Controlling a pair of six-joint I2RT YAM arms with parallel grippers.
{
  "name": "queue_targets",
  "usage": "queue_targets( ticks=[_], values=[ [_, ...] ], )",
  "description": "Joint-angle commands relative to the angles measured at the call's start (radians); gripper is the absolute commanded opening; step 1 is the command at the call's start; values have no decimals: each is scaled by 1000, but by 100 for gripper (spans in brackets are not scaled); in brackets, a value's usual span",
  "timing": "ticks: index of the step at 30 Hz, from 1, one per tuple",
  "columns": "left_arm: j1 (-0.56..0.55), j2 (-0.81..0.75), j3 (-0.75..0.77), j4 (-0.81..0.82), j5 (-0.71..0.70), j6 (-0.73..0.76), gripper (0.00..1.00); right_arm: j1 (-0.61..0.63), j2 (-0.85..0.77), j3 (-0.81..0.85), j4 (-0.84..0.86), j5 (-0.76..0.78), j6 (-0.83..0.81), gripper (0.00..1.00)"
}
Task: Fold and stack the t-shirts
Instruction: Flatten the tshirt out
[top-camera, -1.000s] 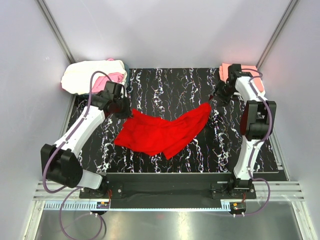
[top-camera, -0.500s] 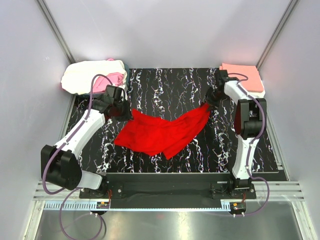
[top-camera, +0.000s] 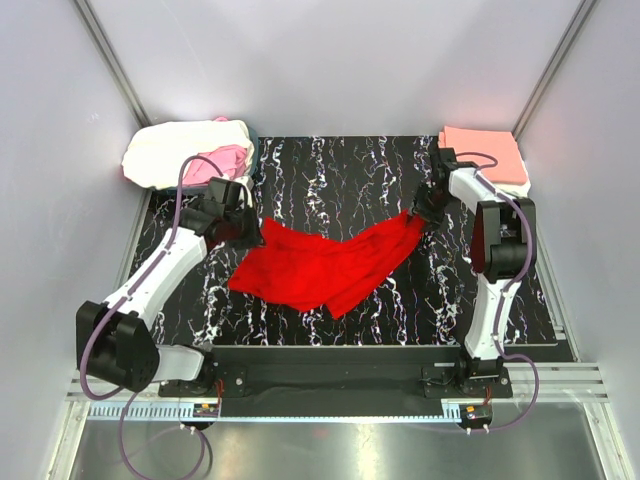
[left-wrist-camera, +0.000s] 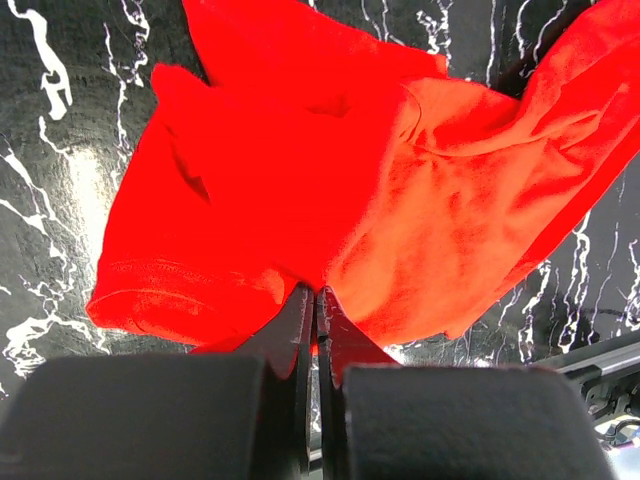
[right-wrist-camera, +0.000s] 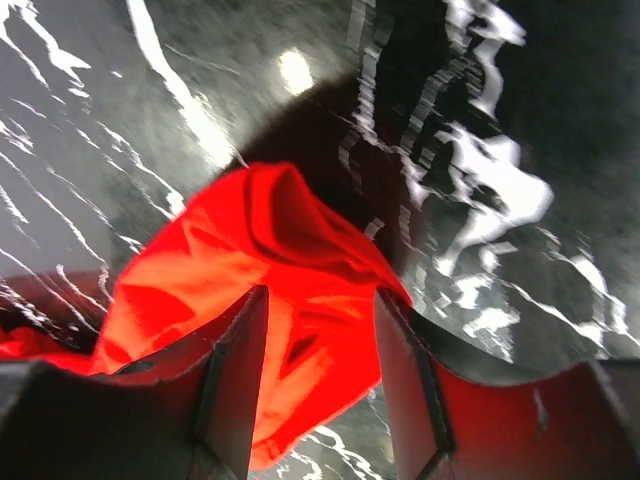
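A bright red t-shirt (top-camera: 330, 265) lies crumpled across the middle of the black marbled table (top-camera: 340, 170). My left gripper (top-camera: 245, 232) is shut above the shirt's left part; in the left wrist view its jaws (left-wrist-camera: 318, 296) are empty over the red cloth (left-wrist-camera: 400, 180). My right gripper (top-camera: 420, 208) hovers at the shirt's right tip. In the right wrist view it (right-wrist-camera: 320, 300) stands open, and the red tip (right-wrist-camera: 300, 260) lies between the spread fingers. A cream-white and pink heap of t-shirts (top-camera: 185, 155) sits at the back left. A folded salmon-pink t-shirt (top-camera: 485, 152) lies at the back right.
White walls and slanted metal posts (top-camera: 105, 50) close in the table on three sides. A metal rail (top-camera: 330, 385) with the arm bases runs along the near edge.
My right gripper has come away from the salmon-pink shirt and moved down to the red shirt's right tip. The left arm has shifted slightly nearer, still empty above the red cloth.
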Motion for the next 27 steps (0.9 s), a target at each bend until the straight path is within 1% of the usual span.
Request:
queue_targets(
  ticks=[1, 8, 17, 23, 27],
  values=[
    [1, -32, -13, 43, 21, 9, 0, -6, -95, -33, 9, 85, -29, 54],
    [1, -33, -20, 48, 29, 7, 0, -12, -31, 8, 19, 82, -40, 54],
    [1, -27, -49, 66, 28, 9, 0, -11, 15, 73, 25, 55, -32, 48],
    [1, -23, -55, 69, 28, 12, 0, -12, 23, 54, 34, 64, -34, 45],
    [1, -18, -62, 77, 29, 12, 0, -12, 3, 16, 43, 76, -34, 45]
  ],
)
